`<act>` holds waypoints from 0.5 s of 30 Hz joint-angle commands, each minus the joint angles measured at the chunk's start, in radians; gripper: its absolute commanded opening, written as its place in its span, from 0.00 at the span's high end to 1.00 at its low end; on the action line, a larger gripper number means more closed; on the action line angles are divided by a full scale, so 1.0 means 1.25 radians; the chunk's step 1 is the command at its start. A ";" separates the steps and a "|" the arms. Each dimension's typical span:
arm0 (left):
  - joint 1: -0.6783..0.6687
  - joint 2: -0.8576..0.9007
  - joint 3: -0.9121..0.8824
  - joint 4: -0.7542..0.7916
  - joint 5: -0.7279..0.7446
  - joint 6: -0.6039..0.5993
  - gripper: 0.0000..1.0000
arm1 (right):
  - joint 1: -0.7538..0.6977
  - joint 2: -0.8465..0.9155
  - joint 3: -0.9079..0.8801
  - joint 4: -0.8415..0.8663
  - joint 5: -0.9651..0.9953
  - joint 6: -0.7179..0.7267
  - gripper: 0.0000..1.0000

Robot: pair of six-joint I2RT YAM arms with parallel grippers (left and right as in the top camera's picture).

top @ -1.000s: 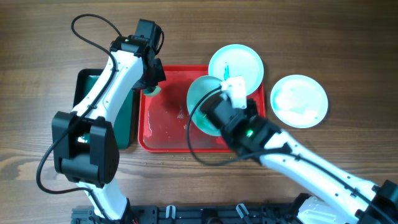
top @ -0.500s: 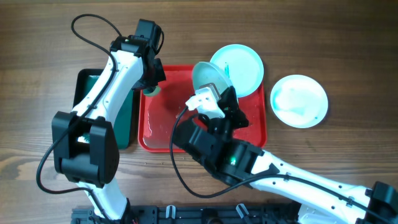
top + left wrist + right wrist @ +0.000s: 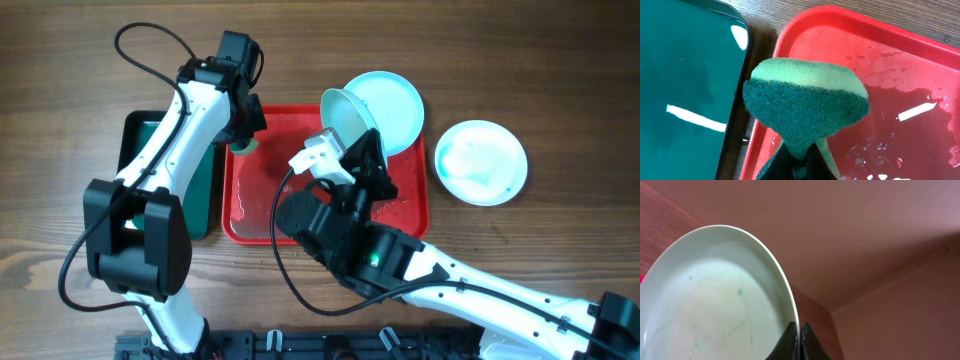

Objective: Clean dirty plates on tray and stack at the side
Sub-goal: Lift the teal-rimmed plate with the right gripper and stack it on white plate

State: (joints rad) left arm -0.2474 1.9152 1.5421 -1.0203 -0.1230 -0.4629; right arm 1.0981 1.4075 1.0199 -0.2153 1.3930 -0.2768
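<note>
Right pincer (image 3: 798, 336) is clamped hard on the rim of a pale aqua plate (image 3: 346, 116), with only the rim's thickness between the fingers.

Change over the last second:
- The plate was already held at a tilt over the middle of the tray (image 3: 262, 215).
- Now it's tipped steeply on edge and has swung toward the tray's far right corner.
- Seen from above it overlaps the second plate (image 3: 398, 100) lying in that corner. Can't tell if they touch.

Right wrist view shows the held plate's face with faint teal flecks and a smear. My read: not fully clean yet.

Left pincer (image 3: 798, 161) hasn't moved in that time. It's pinched shut on the green sponge (image 3: 805, 102), hanging over the tray corner next to the green tray (image 3: 140, 140), well apart from the held plate.

Third plate (image 3: 482, 162) sits flat on the counter (image 3: 560, 60) just right of the tray. It's the only one set aside so far. Tray floor is wet.

What it means:
- The tilt looks like presenting the face for a scrub, or draining it. Can't say which.
- With the sponge that far off, no scrubbing is happening now. Sponge and plate have to meet before this plate can go on the stack.
- The second plate also hasn't left the tray.

Risk: a rim-only grip on a wet, steeply tilted plate could slip, and the second plate is right under it.
</note>
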 commanded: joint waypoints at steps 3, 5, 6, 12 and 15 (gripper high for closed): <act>0.003 0.003 0.005 0.002 -0.007 -0.016 0.96 | 0.004 -0.014 0.003 0.005 0.027 -0.009 0.96; 0.003 0.003 0.005 0.002 -0.007 -0.017 0.96 | 0.004 -0.014 0.003 0.005 0.027 -0.009 0.96; 0.003 0.003 0.005 0.002 -0.007 -0.016 0.96 | 0.004 -0.014 0.003 0.005 0.026 -0.009 0.96; 0.003 0.003 0.005 0.003 -0.007 -0.016 0.96 | 0.004 -0.014 0.002 -0.053 -0.232 0.028 0.96; 0.003 0.003 0.005 0.002 -0.007 -0.016 0.96 | 0.001 -0.014 0.002 -0.159 -0.448 0.164 0.96</act>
State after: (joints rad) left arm -0.2474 1.9152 1.5421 -1.0203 -0.1230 -0.4629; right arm 1.0981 1.4059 1.0199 -0.3462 1.1378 -0.2390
